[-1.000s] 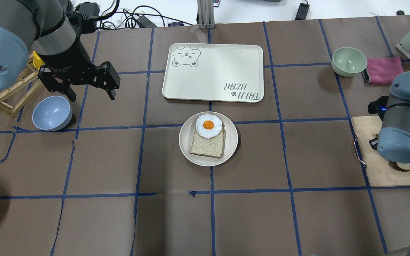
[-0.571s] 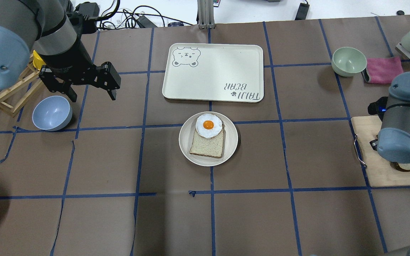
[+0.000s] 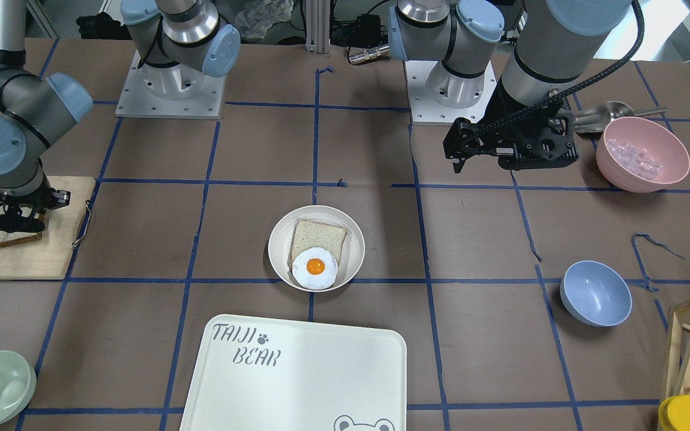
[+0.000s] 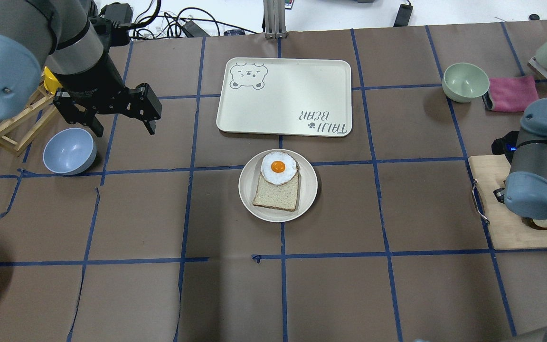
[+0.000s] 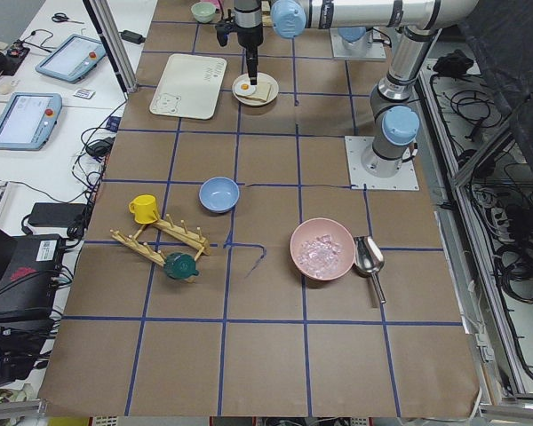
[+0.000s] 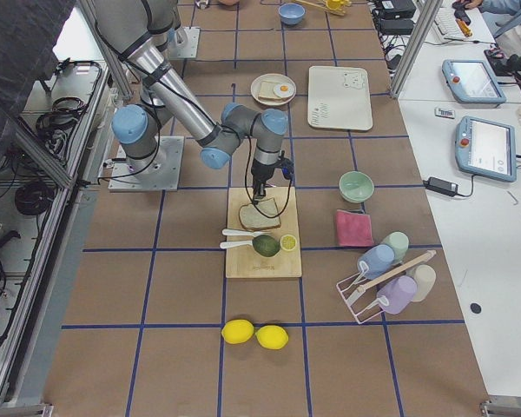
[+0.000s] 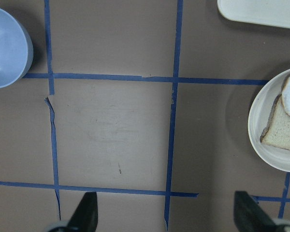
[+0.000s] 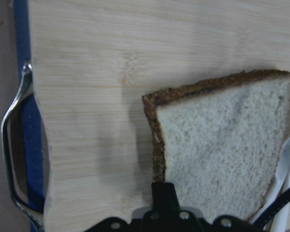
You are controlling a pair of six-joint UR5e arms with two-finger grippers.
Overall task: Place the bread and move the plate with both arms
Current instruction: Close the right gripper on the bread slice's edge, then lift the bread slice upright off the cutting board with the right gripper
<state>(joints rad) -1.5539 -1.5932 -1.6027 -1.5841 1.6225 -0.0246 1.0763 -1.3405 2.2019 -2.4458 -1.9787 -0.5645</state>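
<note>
The bread (image 8: pixel 217 145), with a dark crust, lies on the wooden cutting board (image 4: pixel 501 228) at the table's right end. It also shows in the front view (image 3: pixel 3 239) and the right side view (image 6: pixel 260 215). My right gripper (image 8: pixel 165 198) is low over the board, its fingers together on the bread's crust edge. The round cream plate (image 4: pixel 247 190) sits mid-table with a paler slice (image 4: pixel 276 194) and a fried egg (image 4: pixel 278 167) on it. My left gripper (image 4: pixel 122 129) hangs open and empty above the table, left of the plate (image 7: pixel 258 130).
The white TAIJI BEAR tray (image 4: pixel 283 97) lies just beyond the plate. A blue bowl (image 4: pixel 69 151) and a wooden rack (image 4: pixel 7 128) are at the left, a green bowl (image 4: pixel 466 81) and a pink cloth (image 4: pixel 511 92) at the far right. A pink bowl (image 3: pixel 641 152) stands near the left arm.
My left gripper has stayed where it was, still open. The right arm has shifted a little over the cutting board. Plate and bread have not moved.
</note>
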